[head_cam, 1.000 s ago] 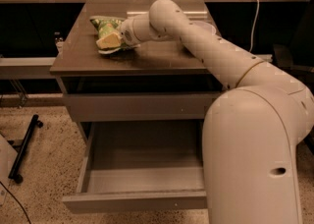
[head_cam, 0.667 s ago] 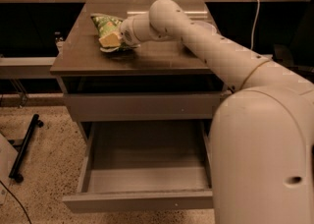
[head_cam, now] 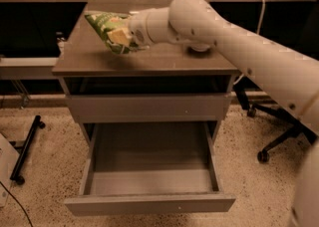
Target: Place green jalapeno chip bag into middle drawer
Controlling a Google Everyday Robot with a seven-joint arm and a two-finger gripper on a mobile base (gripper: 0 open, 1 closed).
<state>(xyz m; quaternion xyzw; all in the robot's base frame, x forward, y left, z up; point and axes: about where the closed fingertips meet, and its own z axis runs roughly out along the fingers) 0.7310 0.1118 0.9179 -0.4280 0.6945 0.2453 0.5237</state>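
The small crinkly light-green jalapeno chip bag (head_cam: 110, 31) lies with its long axis slanting from upper left to lower right. One free corner points up and to the left, toward the back left of the dark brown cabinet top (head_cam: 164, 61). Its other end runs into the white two-finger gripper (head_cam: 124, 38). The bag is tilted rather than flat. Its raised corner is clear of the wood and its lower edge is close over the top's left half; whether that edge touches the wood cannot be told.

The bag's skin is creased and pale green with darker green leaf-like marks and white print. The yellowish patch in front of it is the gripper's near jaw.

The gripper is at the end of the white arm, which reaches in from the right across the cabinet top. Its jaws are clamped on the bag's right end, and the near one shows in front of the bag.

Just behind the arm, a small part of a white bowl (head_cam: 199, 48) shows on the top.

Below the top, a plain flat grey-brown drawer front (head_cam: 149, 107) is closed. Under it, the wide grey-brown middle drawer (head_cam: 149, 204) is pulled well out toward the camera. It shows a bare grey inner floor and slim side walls, and its flat front bears a tiny pale dot. Nothing lies in it.
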